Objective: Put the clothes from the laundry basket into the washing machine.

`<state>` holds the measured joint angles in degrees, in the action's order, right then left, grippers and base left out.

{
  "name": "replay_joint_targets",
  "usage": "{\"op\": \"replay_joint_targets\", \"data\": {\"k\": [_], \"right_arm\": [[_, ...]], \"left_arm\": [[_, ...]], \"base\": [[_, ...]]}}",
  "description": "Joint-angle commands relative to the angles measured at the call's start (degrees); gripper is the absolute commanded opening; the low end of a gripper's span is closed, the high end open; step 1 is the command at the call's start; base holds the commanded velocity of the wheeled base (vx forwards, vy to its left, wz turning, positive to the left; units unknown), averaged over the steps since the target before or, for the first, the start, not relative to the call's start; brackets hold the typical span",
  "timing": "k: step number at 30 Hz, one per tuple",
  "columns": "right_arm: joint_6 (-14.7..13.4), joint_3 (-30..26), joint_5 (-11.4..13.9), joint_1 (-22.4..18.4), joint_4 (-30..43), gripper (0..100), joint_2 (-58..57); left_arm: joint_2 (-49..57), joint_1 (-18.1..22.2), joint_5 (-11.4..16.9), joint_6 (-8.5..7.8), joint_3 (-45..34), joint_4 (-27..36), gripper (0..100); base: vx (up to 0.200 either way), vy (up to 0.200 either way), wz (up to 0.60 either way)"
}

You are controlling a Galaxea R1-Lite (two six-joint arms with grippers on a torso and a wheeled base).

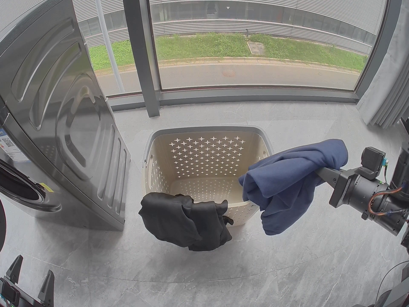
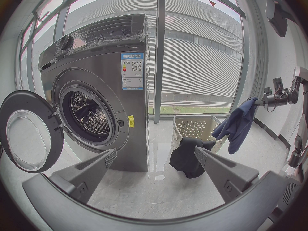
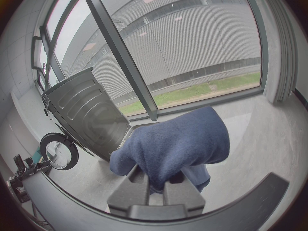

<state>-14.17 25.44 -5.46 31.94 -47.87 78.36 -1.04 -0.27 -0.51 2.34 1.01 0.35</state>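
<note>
I'm pinching blue top (image 1: 294, 180) in right gripper (image 3: 157, 186), mid-right | washer (image 1: 64, 120) lying far left of it | left gripper (image 1: 30, 276) sitting spread, lower left, nearer washer

The blue cloth (image 1: 289, 180) covers the tips of the right claw (image 3: 157, 185), so the exact place of grip is hidden. The black cloth (image 1: 183, 220) hangs over the near rim of the basket (image 1: 204, 158) and hides that part of its wall. In the head view the washer (image 1: 55, 107) is cut by the left edge, the left claw (image 1: 33, 267) by the bottom edge, and the label (image 1: 9, 143) is too small to read
</note>
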Motion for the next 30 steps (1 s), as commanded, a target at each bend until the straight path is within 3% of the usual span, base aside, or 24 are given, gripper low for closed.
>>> {"op": "replay_joint_targets", "data": {"k": [1,16,20,26,30], "right_arm": [[0.6,0.3,-0.3,0.4,0.1,0,-4.3],[0.5,-0.4,0.7,0.9,0.5,0,-5.0],[0.2,-0.4,0.5,3.1,0.5,0,-5.0],[0.1,-0.2,0.6,3.4,0.1,0,-5.1],[-0.1,0.1,0.6,3.7,-0.1,0,-5.0]], "left_arm": [[0.5,0.0,0.0,0.03,-0.8,0.0,100],[0.4,-0.2,0.0,-0.14,-0.8,0.0,100],[0.3,-0.3,0.0,-0.32,-0.8,0.0,100],[0.3,-0.3,0.1,-0.67,-0.8,0.0,100],[0.2,-0.3,0.1,-0.58,-0.8,0.0,100]], "base": [[-0.2,0.0,0.0],[-0.2,0.0,0.0],[-0.2,0.0,0.0],[0.0,0.0,0.0],[0.0,0.2,0.0]]}}
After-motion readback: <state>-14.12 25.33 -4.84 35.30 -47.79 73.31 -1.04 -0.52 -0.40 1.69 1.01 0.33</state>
